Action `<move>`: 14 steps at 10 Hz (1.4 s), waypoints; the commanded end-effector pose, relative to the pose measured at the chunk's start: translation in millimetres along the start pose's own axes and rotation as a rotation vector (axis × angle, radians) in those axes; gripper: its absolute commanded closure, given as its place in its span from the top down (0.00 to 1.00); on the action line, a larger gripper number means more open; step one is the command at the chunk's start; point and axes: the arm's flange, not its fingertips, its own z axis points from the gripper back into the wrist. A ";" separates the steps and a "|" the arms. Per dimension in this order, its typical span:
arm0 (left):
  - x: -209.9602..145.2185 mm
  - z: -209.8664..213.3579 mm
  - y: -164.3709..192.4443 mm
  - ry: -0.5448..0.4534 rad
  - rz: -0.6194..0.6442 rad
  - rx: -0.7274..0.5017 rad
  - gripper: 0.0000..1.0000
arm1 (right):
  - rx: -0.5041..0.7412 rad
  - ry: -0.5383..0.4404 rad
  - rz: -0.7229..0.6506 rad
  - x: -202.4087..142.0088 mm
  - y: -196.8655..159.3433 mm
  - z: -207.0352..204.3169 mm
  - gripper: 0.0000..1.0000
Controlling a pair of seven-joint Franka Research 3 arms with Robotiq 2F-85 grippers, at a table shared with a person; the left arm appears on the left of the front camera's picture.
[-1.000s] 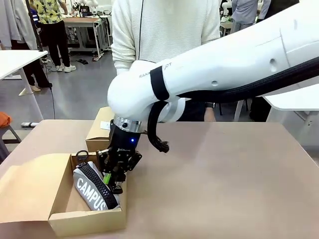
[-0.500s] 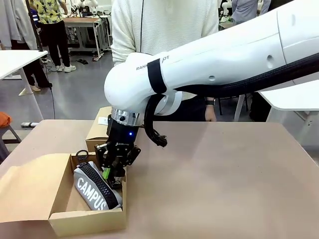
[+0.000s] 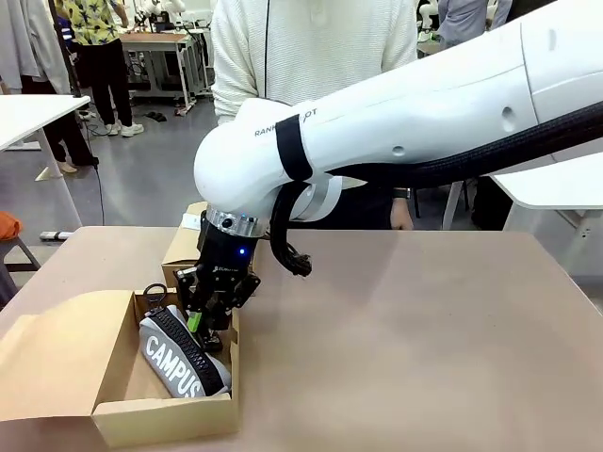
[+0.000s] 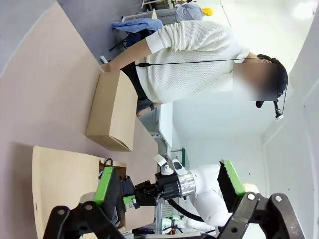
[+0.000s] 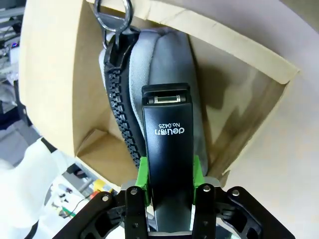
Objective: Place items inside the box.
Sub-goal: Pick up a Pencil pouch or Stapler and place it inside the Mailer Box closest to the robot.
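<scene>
Grey floor and white tables of a workroom lie beyond the tan counter [image 3: 424, 330], over whose near left part the right arm [image 3: 377, 122] reaches down. Its jaws stand only as far apart as the black stapler [image 5: 168, 144] is wide. The green pads [image 5: 143, 174] lie against both of its long sides, gripping it near the end closest to the wrist. The stapler, printed "deli No.0425", lies lengthwise on top of the grey "CAMPUS" pencil case [image 3: 179, 363], just beside the case's black zip [image 5: 119, 99]. The zip pull [image 5: 112, 42], with its metal ring, sits at the case's far end. The case lies slanted inside the open cardboard box [image 3: 165, 419], with bare cardboard floor to its left. The box's flap [image 3: 57, 363] is folded out flat to the left. Just beyond the open box stands a closed cardboard box [image 3: 184, 247]. At the far edge of the counter stands a person [image 3: 311, 56] in a white ribbed sweater. The left jaws are spread wide with nothing between their pads [image 4: 105, 181]; beyond them, both boxes and the right arm are in sight.
</scene>
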 end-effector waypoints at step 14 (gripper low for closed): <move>-0.1 1.3 -0.3 -0.001 -0.014 -0.020 1.00 | 0.337 -0.022 -0.256 -72.2 -112.2 124.5 1.00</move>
